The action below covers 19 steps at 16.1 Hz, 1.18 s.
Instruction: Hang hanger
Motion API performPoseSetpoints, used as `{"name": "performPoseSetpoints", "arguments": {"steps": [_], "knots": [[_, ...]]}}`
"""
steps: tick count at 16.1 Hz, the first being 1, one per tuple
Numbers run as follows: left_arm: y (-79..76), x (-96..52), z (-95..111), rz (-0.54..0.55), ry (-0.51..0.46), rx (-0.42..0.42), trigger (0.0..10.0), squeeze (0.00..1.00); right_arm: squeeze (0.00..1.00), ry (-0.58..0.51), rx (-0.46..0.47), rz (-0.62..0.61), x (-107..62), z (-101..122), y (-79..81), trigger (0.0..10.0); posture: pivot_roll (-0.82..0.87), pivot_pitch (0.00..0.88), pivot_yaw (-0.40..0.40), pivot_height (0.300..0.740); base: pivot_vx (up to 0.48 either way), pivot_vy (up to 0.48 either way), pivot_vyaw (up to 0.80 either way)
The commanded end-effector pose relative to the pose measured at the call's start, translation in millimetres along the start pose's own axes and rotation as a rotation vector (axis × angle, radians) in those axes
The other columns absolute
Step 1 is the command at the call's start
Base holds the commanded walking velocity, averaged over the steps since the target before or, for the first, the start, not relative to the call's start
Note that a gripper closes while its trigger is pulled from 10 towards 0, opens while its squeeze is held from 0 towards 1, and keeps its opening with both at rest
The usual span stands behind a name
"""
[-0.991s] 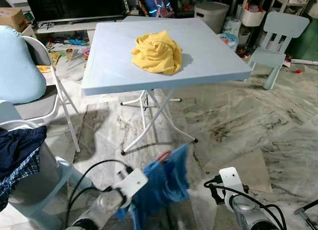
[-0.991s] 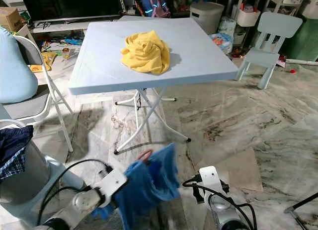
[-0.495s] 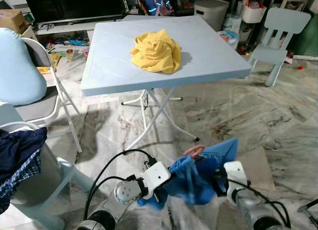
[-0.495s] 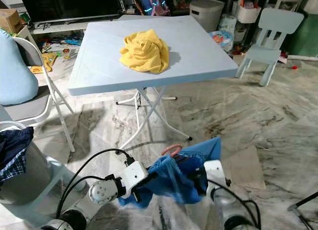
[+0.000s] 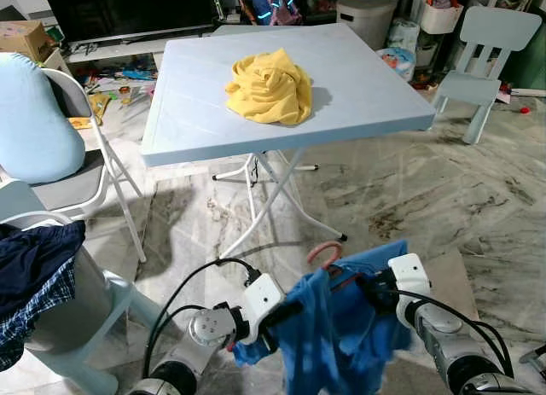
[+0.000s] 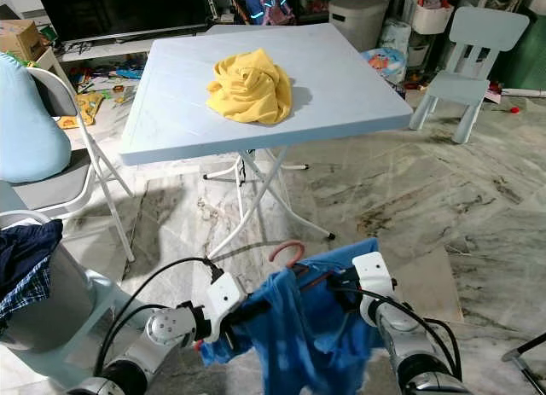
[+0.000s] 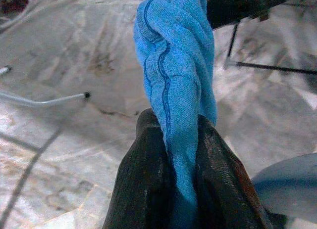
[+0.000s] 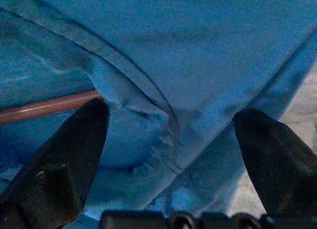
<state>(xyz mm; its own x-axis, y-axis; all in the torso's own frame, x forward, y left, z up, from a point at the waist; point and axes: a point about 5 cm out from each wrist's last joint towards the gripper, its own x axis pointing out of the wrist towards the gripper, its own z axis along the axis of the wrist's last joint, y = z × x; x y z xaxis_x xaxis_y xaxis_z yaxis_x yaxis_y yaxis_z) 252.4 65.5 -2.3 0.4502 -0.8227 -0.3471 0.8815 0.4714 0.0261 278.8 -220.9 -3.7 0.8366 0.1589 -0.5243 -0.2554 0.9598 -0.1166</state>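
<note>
Left wrist view: left tool (image 7: 181, 155) pinches blue garment (image 5: 341, 327); right tool (image 8: 173, 140) gapes; no writing legible.

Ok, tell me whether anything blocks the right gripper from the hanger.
The blue garment does: it drapes over the hanger, whose pink hook pokes out above. The right gripper is open against the cloth, while the left gripper pinches a bunched fold.

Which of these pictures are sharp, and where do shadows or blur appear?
Left eye view: sharp and evenly lit; the table casts a soft shadow on the floor. Left wrist view: the blue shirt between the left gripper's fingers is sharp, the floor behind soft. Right wrist view: close and somewhat blurred, its fingers dark.
</note>
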Motion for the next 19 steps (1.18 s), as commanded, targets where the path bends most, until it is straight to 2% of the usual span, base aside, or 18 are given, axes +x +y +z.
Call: {"name": "performPoseSetpoints", "arguments": {"steps": [1, 2, 3, 4, 6, 9, 11, 12, 15, 17, 19], "knots": [[1.2, 3.4, 10, -0.018, -0.045, 0.011, 10.0, 0.00, 0.00, -0.025, -0.019, 0.025, 4.8, 9, 6.6, 10.0, -0.01, 0.072, 0.058, 0.740, 0.000, 0.000, 0.00], [-2.1, 5.7, 12, -0.047, -0.059, 0.008, 10.0, 0.00, 0.00, -0.033, -0.035, 0.049, 6.4, 9, 14.0, 8.5, -0.01, 0.073, 0.056, 0.740, 0.000, 0.000, 0.00], [-3.3, 6.3, 13, -0.054, -0.063, 0.013, 10.0, 0.00, 0.00, -0.039, -0.033, 0.053, 6.6, 9, 16.2, 0.8, -0.01, 0.075, 0.055, 0.740, 0.000, 0.000, 0.00], [-4.4, 7.0, 13, -0.061, -0.064, 0.012, 10.0, 0.00, 0.00, -0.038, -0.025, 0.048, 6.7, 9, 16.8, 0.0, -0.01, 0.077, 0.053, 0.740, 0.000, 0.000, 0.00], [-5.4, 6.3, 12, -0.073, -0.054, 0.025, 10.0, 0.00, 0.00, -0.038, -0.030, 0.035, 6.3, 9, 15.0, 0.0, -0.01, 0.080, 0.051, 0.740, 0.000, 0.000, 0.00], [-5.7, 2.5, 9, -0.085, -0.046, 0.027, 10.0, 0.00, 0.00, -0.021, -0.028, -0.016, 2.7, 7, 0.3, 0.0, 0.00, 0.082, 0.046, 0.740, 0.000, 0.000, 0.00], [-5.9, 1.8, 8, -0.083, -0.039, 0.027, 10.0, 0.00, 0.00, -0.019, -0.008, -0.034, 2.4, 7, -2.7, 0.0, 0.00, 0.079, 0.045, 0.740, 0.000, 0.000, 0.00], [-3.1, 1.3, 3, -0.033, -0.002, 0.010, 10.0, 0.00, 0.00, 0.002, 0.010, -0.009, 3.4, 4, 2.3, 10.0, 0.00, 0.079, 0.045, 0.740, 0.000, 0.000, 0.00], [4.0, 0.0, -3, 0.093, 0.047, -0.012, 10.0, 0.00, 0.00, 0.002, 0.059, 0.016, 3.4, -2, 11.7, 10.0, -0.01, 0.072, 0.045, 0.740, 0.000, 0.000, 0.00], [11.6, -8.7, -15, 0.239, 0.071, -0.111, 10.0, 0.00, 0.00, -0.001, 0.137, 0.031, 0.4, -12, 18.5, 10.0, -0.01, 0.066, 0.042, 0.740, 0.000, 0.000, 0.00], [20.2, -18.7, -28, 0.389, 0.142, -0.161, 10.0, 0.00, 0.00, 0.003, 0.189, 0.090, -2.1, -18, 23.4, 10.0, -0.01, 0.062, 0.040, 0.740, 0.000, 0.000, 0.00]]}}
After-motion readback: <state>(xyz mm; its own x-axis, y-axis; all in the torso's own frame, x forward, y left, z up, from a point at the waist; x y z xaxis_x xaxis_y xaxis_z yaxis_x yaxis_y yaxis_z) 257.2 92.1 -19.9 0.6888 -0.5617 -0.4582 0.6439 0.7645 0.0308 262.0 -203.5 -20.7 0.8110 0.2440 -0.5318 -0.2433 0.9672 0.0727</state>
